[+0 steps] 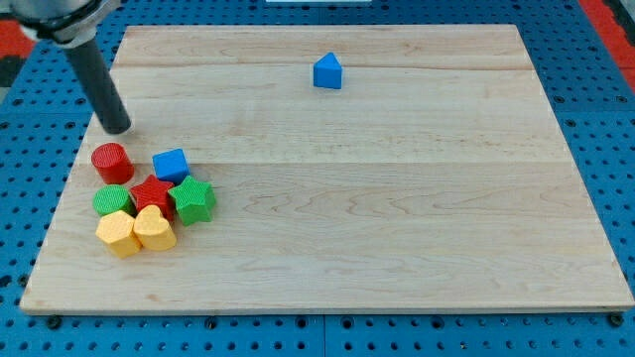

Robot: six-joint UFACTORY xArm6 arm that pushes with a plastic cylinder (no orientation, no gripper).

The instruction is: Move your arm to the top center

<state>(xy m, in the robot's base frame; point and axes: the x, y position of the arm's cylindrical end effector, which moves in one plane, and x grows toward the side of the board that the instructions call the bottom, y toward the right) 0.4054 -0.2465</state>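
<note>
My tip rests on the table just above the red cylinder, apart from it. No claw on this rig, so its state can't be told. Target top center lies far right of the cylinder, beside the lone blue block. No containers here.

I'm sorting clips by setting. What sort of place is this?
Probably a robotics lab bench: a wooden board sits on a blue perforated base, with small coloured blocks like the blue one, and my tip near the cluster.
</note>
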